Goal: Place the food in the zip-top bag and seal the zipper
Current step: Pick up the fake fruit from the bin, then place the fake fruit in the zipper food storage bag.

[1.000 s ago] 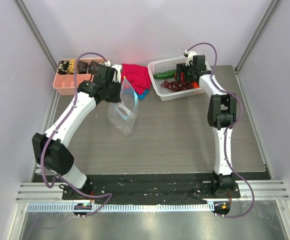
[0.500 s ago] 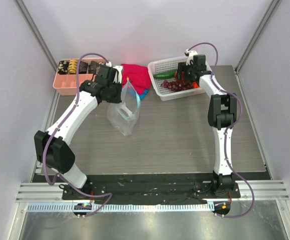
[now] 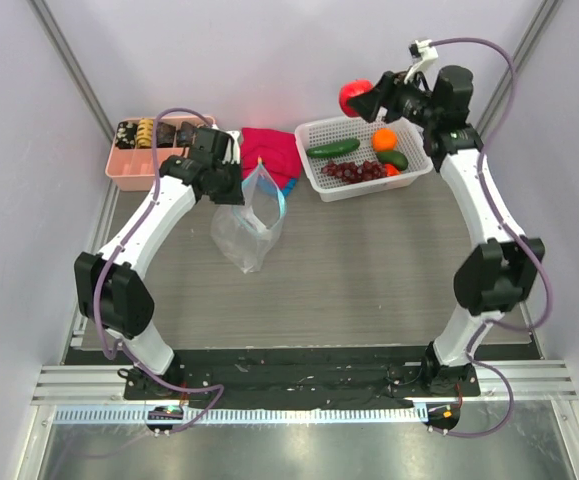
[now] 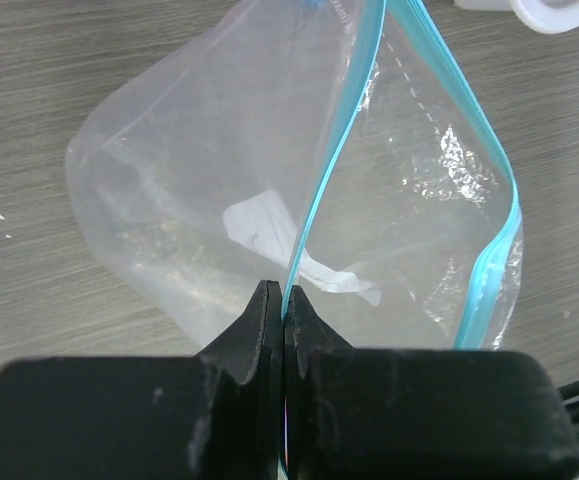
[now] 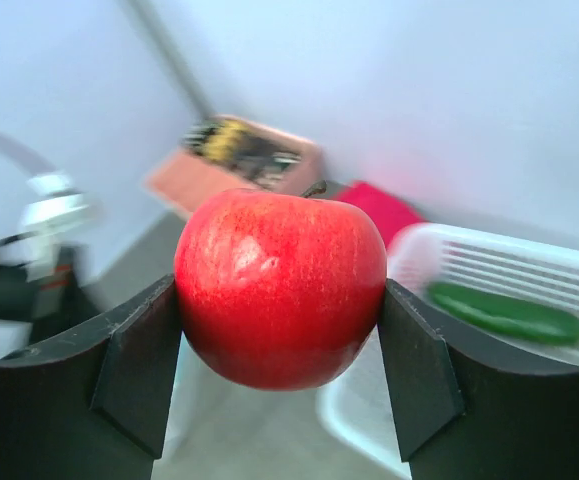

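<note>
Apple [image 5: 279,285], 1, clamped in right jaws; left jaws pinch 1 bag [image 4: 199,190]; basket [image 3: 310,166] holds 1 cucumber [image 3: 332,148].

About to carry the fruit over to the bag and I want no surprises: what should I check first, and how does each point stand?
1. Right gripper grip on the red fruit: ok, both fingers press its sides.
2. Fruit clear of the basket: ok, held in the air, touching nothing else.
3. Left gripper hold on the bag: ok, shut on one side of the zipper.
4. Bag mouth open: ok, the two blue strips stand apart.
5. Mouth wide enough for the fruit: cannot tell.
6. Path to the bag: looks ok, only a flat red cloth lies between.
</note>
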Tool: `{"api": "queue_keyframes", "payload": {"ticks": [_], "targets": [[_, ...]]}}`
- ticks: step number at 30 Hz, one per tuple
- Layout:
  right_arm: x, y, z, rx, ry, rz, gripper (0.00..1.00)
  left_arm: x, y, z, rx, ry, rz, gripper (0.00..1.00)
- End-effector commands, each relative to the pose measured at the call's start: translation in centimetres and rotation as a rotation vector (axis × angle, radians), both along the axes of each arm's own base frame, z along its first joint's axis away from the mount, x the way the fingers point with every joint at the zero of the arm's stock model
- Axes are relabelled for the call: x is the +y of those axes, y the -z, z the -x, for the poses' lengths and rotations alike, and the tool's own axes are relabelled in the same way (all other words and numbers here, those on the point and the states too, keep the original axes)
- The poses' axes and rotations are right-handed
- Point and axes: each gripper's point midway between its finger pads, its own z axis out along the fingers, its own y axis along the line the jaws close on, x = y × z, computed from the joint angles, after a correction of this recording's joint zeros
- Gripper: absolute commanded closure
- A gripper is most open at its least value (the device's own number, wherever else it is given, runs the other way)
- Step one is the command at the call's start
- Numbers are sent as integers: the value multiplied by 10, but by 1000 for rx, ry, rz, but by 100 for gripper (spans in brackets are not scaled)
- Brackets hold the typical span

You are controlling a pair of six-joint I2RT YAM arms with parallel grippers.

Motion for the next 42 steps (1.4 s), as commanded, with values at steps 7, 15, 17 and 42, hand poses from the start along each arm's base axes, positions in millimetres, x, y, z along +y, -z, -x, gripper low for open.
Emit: {"api": "queue_keyframes", "payload": {"ticks": [7,15,17,42], "targets": [[138,10,151,92,-493,-169,94,-26,-30,7,25,43,205,100],[194,98,165,161,-508,57,94,-31,-42,12,45,76,325,100],[201,118,165,155,-491,133,94,-31,-46,13,29,88,340,100],[24,117,19,210,-47,377,0,-36,-43,24,-6,211,371,100]]}}
